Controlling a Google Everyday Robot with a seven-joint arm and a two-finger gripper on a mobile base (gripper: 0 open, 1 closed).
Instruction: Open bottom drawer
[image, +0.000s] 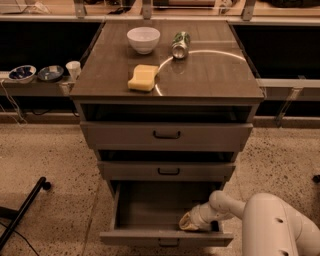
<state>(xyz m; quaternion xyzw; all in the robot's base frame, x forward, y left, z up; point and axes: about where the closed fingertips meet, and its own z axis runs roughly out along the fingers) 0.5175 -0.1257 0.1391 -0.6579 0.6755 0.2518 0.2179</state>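
Observation:
The bottom drawer (165, 237) of the grey-brown cabinet stands pulled far out, its plain grey-brown inside showing and its small dark handle at the lower edge of the view. My gripper (189, 223) reaches from the lower right on a white arm (270, 225) and sits inside the drawer at its right front corner, just behind the drawer front. The middle drawer (167, 171) and the top drawer (166, 135) above it are partly pulled out.
On the cabinet top (210, 75) are a white bowl (143, 39), a green can (180, 44) lying on its side and a yellow sponge (143, 78). A shelf at the left holds small bowls (22, 73) and a cup (73, 69). A dark pole (22, 212) lies on the floor at the lower left.

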